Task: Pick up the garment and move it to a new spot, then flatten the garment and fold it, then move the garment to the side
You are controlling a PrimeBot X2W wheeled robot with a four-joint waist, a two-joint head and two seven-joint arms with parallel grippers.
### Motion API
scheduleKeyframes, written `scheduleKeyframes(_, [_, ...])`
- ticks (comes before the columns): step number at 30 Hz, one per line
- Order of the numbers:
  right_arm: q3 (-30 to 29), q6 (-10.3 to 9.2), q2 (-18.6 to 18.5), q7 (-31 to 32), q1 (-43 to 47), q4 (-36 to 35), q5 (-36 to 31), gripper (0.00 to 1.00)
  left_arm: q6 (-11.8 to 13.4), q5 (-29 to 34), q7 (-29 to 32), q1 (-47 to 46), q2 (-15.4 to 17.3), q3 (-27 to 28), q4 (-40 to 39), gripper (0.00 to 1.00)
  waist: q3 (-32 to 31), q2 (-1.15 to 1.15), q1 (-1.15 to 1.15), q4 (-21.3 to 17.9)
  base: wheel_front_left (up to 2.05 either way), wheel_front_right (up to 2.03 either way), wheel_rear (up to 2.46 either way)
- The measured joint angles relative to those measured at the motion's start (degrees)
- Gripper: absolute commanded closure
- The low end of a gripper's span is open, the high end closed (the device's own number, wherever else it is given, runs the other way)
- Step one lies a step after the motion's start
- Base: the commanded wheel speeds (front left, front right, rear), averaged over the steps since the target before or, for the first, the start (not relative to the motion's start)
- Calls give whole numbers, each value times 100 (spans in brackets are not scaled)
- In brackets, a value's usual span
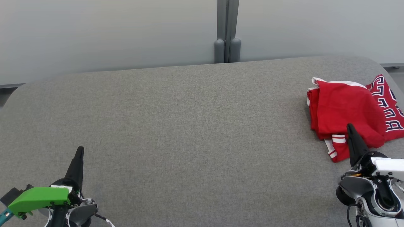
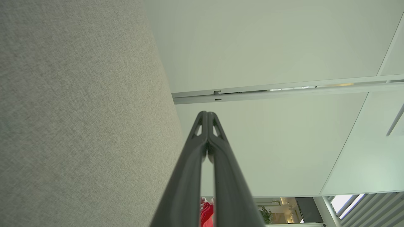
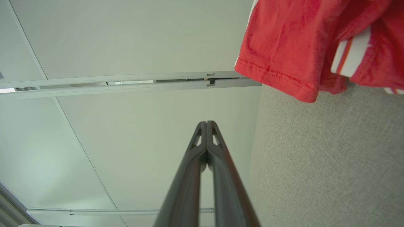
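Note:
The garment (image 1: 350,113) is a red jersey with white trim and dark lettering, lying crumpled at the far right of the grey table (image 1: 189,126). My right gripper (image 1: 349,126) is shut and empty, its tip pointing up over the jersey's near edge. In the right wrist view the shut right gripper (image 3: 206,123) points past the garment (image 3: 290,44), whose red hem sits at the upper right. My left gripper (image 1: 80,148) rests shut at the lower left, far from the jersey. Its own view has the left gripper (image 2: 207,113) closed, with a sliver of the garment (image 2: 206,214) between the finger bases.
A pale partition wall (image 1: 110,34) with a grey post (image 1: 227,34) runs behind the table. The table's rounded right edge (image 1: 389,74) lies just beyond the jersey. Bare grey cloth spreads across the table's middle and left.

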Motion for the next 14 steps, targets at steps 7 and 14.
scheduleKeyframes(7, [1,0,0,0,0,-2,0,100,0,0,0,0,0,0,0,100,0,0,0,0,0,0,0])
scheduleKeyframes(14, [1,0,0,0,0,-4,0,100,0,0,0,-1,-1,1,0,100,0,0,0,0,0,0,0])
